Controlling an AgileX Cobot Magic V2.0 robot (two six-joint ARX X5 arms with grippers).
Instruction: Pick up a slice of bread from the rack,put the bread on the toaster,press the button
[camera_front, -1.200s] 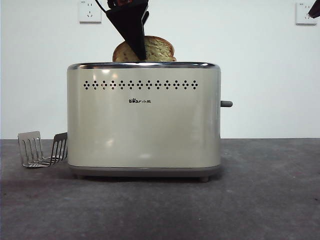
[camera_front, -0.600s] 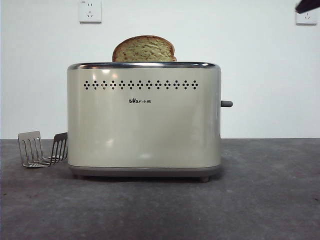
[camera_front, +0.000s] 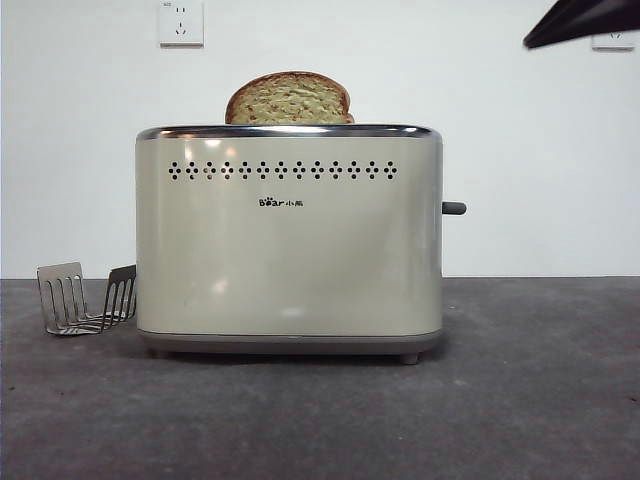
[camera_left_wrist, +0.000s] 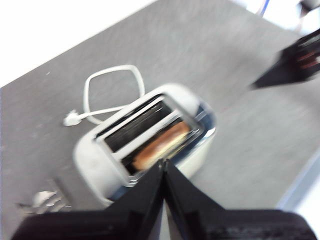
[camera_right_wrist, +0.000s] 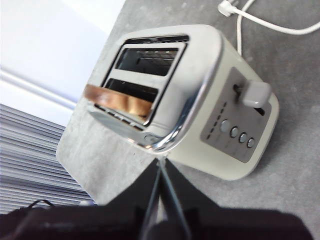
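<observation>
Bread, the thick slice of bread (camera_front: 288, 98), stands upright in the front slot of the toaster (camera_front: 288, 240), its rounded top showing above the chrome rim, and nothing grips it. A second ago a black gripper reached down onto it; half a second ago that gripper was gone from above the slot. In the left wrist view the left gripper (camera_left_wrist: 164, 167) hangs high over the toaster with its jaws pressed together and empty. So the placing looks done, and the rack (camera_front: 85, 298) beside the toaster's far end holds no slice. A dark tip now reaches further in at the top corner of the front view, on the lever side: the right gripper (camera_right_wrist: 161, 170), jaws closed on nothing, looks down at the toaster's narrow end. The button (camera_front: 454, 208) sits unpressed, likely the next target.
</observation>
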